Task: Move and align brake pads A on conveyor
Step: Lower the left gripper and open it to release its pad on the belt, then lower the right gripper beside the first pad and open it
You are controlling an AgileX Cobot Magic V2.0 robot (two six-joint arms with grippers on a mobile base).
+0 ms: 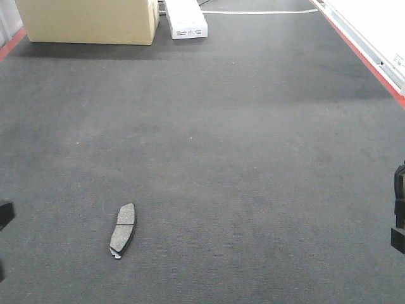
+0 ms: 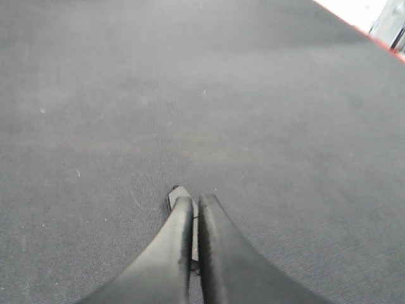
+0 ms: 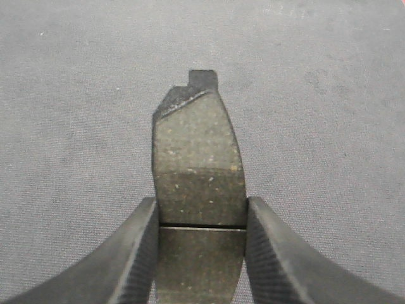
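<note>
The right gripper [image 3: 201, 212] clamps a pad [image 3: 199, 158] at its groove, tip jutting ahead over belt [image 3: 329, 126]. Set it flat, parallel to the laid pad [image 1: 123, 230] far to its left. The left gripper [image 2: 195, 206] pinches seemingly another pad [image 2: 178, 192] edge-on.

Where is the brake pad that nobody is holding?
In the front view, the loose brake pad lies on the conveyor, near-left, well short of the cardboard box at the far-left end.

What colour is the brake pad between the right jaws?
The brake pad is dark brown with pale speckles; best in the right wrist view.
</note>
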